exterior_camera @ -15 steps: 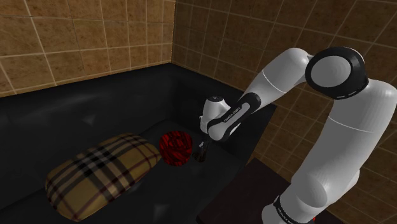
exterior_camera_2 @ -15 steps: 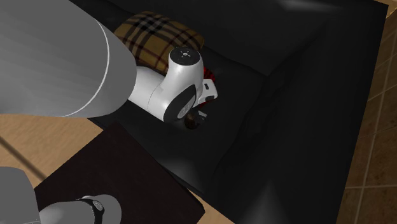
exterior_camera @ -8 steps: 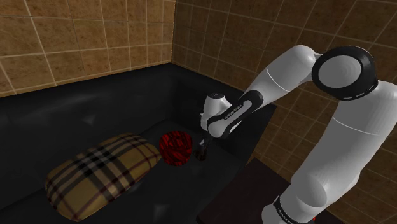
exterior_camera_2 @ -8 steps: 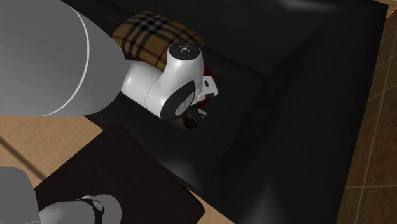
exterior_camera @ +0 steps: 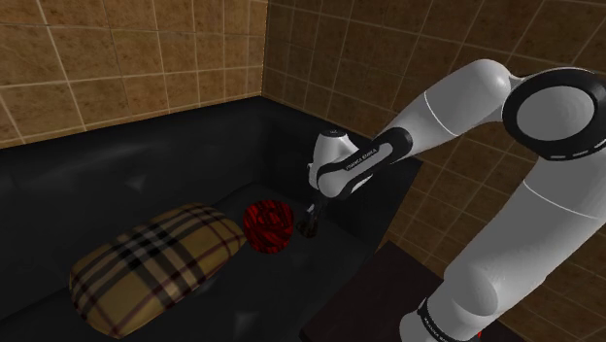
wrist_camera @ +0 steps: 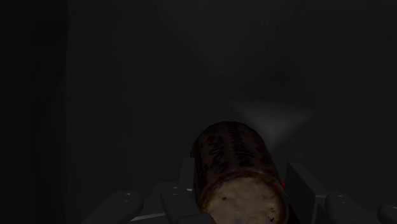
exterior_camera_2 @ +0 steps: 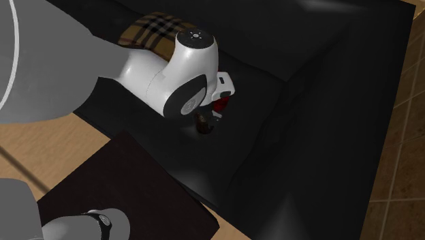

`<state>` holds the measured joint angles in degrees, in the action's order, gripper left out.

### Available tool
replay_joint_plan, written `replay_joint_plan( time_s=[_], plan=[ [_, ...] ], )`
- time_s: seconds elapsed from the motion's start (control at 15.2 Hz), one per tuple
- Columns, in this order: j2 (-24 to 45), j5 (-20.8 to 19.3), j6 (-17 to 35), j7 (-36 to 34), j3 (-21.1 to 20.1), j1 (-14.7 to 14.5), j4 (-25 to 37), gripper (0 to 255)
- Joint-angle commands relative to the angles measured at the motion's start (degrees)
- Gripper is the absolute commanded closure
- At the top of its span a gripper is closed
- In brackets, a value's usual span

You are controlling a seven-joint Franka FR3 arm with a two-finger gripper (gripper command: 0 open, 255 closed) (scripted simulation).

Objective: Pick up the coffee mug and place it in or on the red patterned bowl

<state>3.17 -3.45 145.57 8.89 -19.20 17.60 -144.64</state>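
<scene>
My gripper clamped on the coffee mug, I'd raise it level, then swing to nine o'clock in the shoulder view, above the red bowl.

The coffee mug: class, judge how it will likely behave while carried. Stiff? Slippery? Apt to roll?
Likely stiff: the coffee mug looks undented between the fingers of the end effector. Its curved brown side could twist in that grip. Set on the rounded red patterned bowl, it may tip or roll off.
</scene>
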Motion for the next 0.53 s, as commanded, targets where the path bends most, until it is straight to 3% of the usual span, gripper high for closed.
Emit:
replay_joint_plan(
  time_s=[0.0,0.46],
  plan=[
    [-1.56,1.05,-1.72,0.74,-0.18,0.01,0.26,255],
    [-6.61,3.85,-7.58,2.84,-0.25,-0.14,1.37,255]
  ],
)
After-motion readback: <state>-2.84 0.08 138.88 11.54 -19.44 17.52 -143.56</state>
